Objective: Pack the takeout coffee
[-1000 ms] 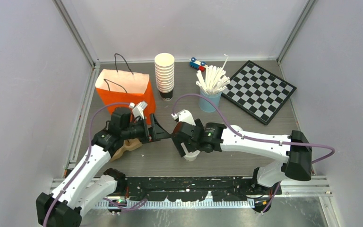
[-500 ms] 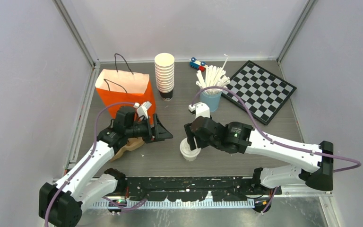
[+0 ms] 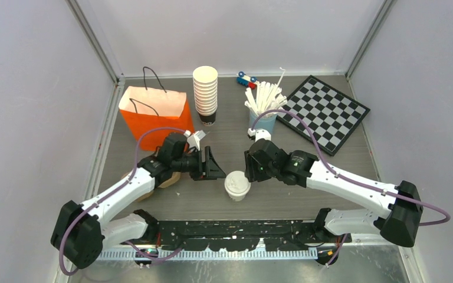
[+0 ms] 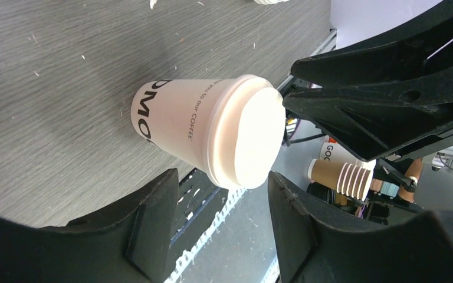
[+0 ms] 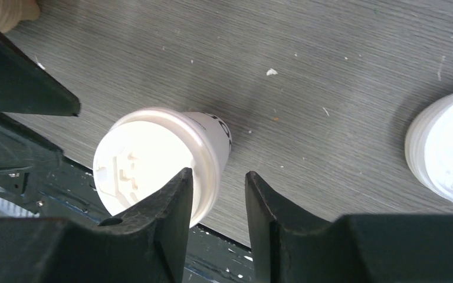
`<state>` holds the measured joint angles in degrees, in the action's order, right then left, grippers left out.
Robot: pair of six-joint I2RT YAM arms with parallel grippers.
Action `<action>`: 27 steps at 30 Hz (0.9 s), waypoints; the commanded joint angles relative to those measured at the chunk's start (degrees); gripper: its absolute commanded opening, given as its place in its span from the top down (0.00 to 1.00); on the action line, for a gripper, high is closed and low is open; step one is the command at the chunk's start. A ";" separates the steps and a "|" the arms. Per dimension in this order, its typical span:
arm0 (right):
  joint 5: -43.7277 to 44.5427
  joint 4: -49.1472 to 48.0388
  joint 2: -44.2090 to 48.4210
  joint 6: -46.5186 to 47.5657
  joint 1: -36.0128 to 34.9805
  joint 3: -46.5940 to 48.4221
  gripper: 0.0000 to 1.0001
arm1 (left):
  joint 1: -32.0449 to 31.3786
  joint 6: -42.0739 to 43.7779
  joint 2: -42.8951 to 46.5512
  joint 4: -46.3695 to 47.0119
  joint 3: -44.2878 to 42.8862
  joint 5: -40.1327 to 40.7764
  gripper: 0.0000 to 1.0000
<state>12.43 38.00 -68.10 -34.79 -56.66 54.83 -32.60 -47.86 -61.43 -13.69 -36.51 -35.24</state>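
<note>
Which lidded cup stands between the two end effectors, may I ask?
The cup with black lettering, at the near edge; the other cup stands aside.

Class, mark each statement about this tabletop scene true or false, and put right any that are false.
1. The lidded cup stands upright on the table. True.
2. The orange bag lies flat on its side. False: it stands upright, its mouth open at the top.
3. The checkerboard sits at the far right of the table. True.
4. The right gripper grips the lidded cup. False: its fingers are apart with bare table between them, and the cup stands beside one finger.
5. The light-blue cup is empty. False: it holds white sticks.
</note>
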 commanded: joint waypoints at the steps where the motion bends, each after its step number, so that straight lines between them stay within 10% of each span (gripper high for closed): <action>1: -3.62 -6.10 2.56 0.25 1.38 -1.61 0.58 | -0.86 -0.24 -1.78 5.91 -0.16 1.43 0.43; 27: -3.60 -14.23 9.92 -4.74 2.62 -19.09 0.72 | -5.74 3.88 -8.45 4.06 3.30 9.54 0.67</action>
<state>8.25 22.15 -58.59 -38.20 -54.19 40.10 -36.99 -46.63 -68.55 -6.28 -36.45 -31.38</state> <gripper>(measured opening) 0.288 0.336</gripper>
